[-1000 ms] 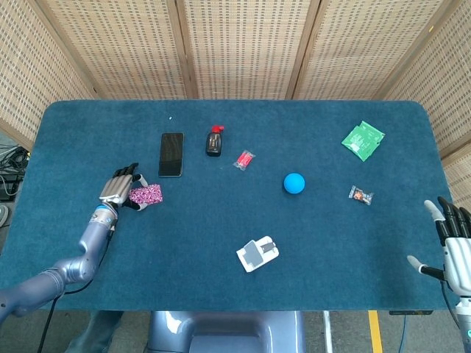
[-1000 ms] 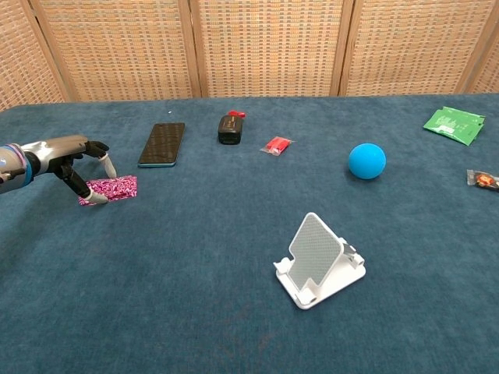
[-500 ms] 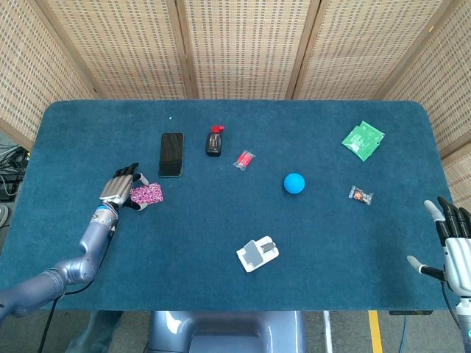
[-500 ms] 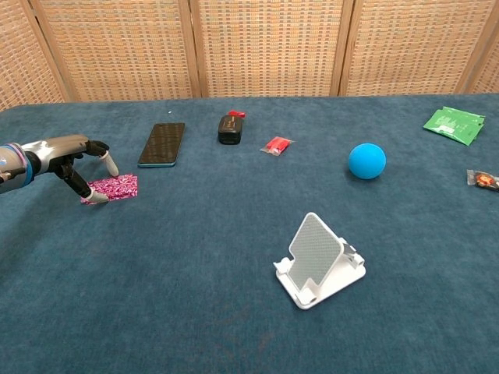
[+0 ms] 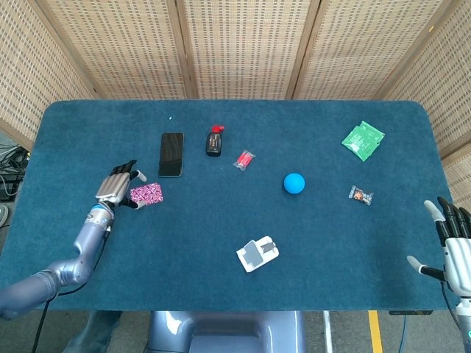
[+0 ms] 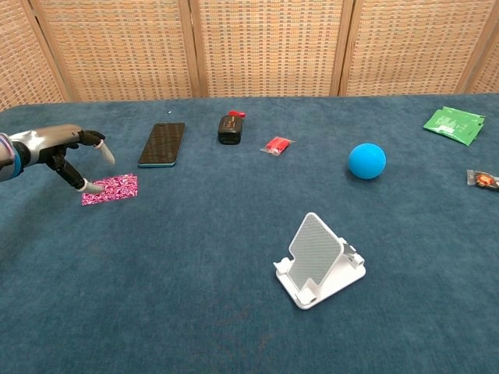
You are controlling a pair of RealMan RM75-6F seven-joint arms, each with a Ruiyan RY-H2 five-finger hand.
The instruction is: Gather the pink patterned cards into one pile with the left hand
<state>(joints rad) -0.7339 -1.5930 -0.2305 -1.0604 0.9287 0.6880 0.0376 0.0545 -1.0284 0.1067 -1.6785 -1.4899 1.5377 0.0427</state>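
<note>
Dark teal felt-covered table [image 5: 221, 279] bearing, largest to smallest: the robot's left hand [image 5: 115, 187], fingers [image 6: 88, 186] spread and holding nothing, one tip at the left edge of the flat pile of pink patterned cards [image 6: 111, 189]; the right hand [image 5: 456, 246], fingers apart and empty, above the table's right front corner; a black rectangular smartphone [image 5: 171, 154] past the left fingertips; a white plastic phone stand [image 6: 318, 261] and a blue ball [image 5: 294, 183], well apart from both hands.
</note>
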